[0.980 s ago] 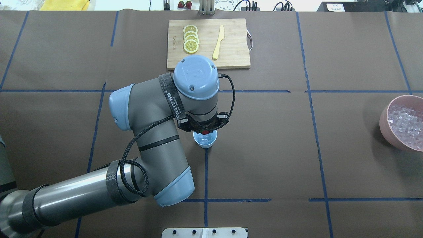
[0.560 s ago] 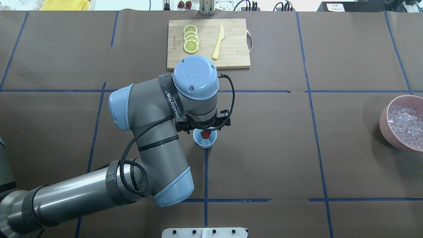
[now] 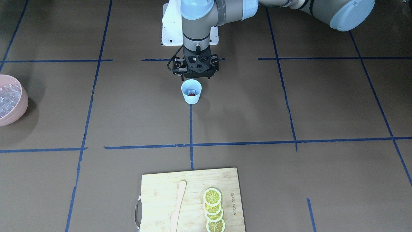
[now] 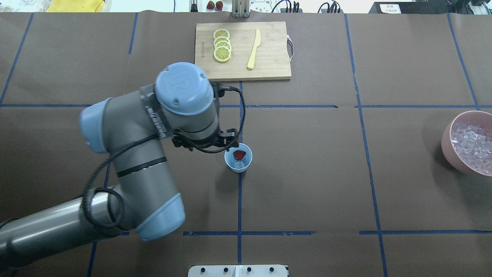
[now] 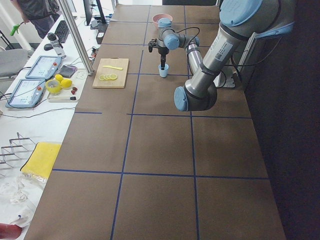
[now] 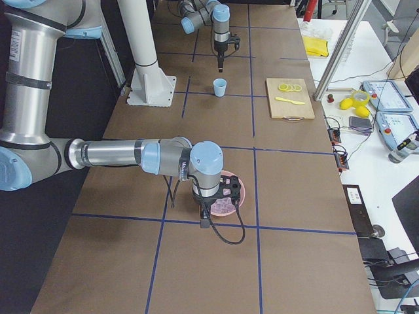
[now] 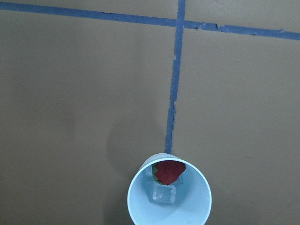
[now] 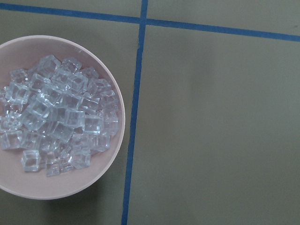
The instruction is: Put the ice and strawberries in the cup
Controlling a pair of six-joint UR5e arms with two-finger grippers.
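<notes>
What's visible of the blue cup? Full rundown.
The cup is small and light blue, looks like plastic, tapers to a narrower base and has no handle. It stands upright on the brown table, over a blue tape line. Inside it lie one red strawberry and clear ice. Nothing else touches it.

The brown table (image 4: 307,173), gridded with blue tape lines (image 4: 239,200), carries a light blue cup (image 4: 248,158) with a red, green-topped strawberry (image 4: 240,154), clear ice (image 4: 471,144) in a pink bowl (image 4: 446,145), and a pale wooden board (image 4: 273,50) with yellow lemon slices (image 4: 222,45) and knife (image 4: 253,50).
</notes>
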